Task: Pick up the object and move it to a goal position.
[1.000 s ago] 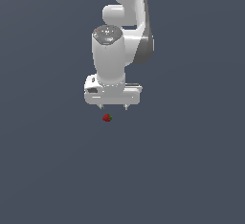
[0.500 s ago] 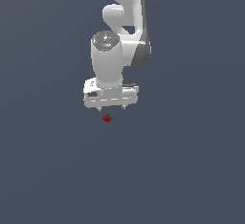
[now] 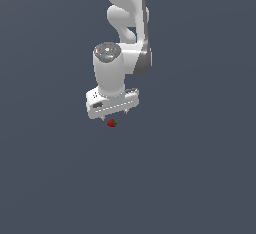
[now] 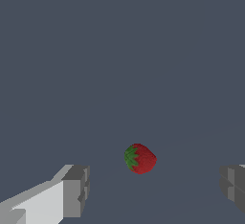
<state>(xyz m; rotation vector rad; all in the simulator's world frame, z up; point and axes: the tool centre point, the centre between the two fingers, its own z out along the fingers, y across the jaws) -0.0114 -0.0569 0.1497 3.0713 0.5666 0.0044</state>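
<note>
Hanging from the top of the exterior view, a white arm (image 3: 125, 23) with its gripper (image 3: 115, 112) pointed downward, just above centre of the frame and a little toward the exterior view's left. Jaws spread wide, nothing held: in the wrist view one grey fingertip (image 4: 76, 189) near the lower left corner, the other at the lower right edge, a broad gap of bare surface between them. Sitting in that gap, somewhat nearer the lower-left fingertip and slightly higher in the frame, the strawberry (image 4: 140, 158): red, rounded, with green leaves on the side facing the frame's left, touching neither fingertip. In the exterior view, the same strawberry (image 3: 112, 123) showing as a tiny red speck with a green bit, just under the gripper's lower edge and close to the middle of the frame, far smaller than the gripper body above it. Resting on a plain dark grey-blue tabletop (image 3: 200, 178) filling the whole of both views, uniform and unmarked apart from a faint lighter line crossing the wrist view's lower half on a slant. Hard to tell from either view how much height separates fingertips and fruit; only short stubs of the fingers showing below the gripper body in the exterior view.
</note>
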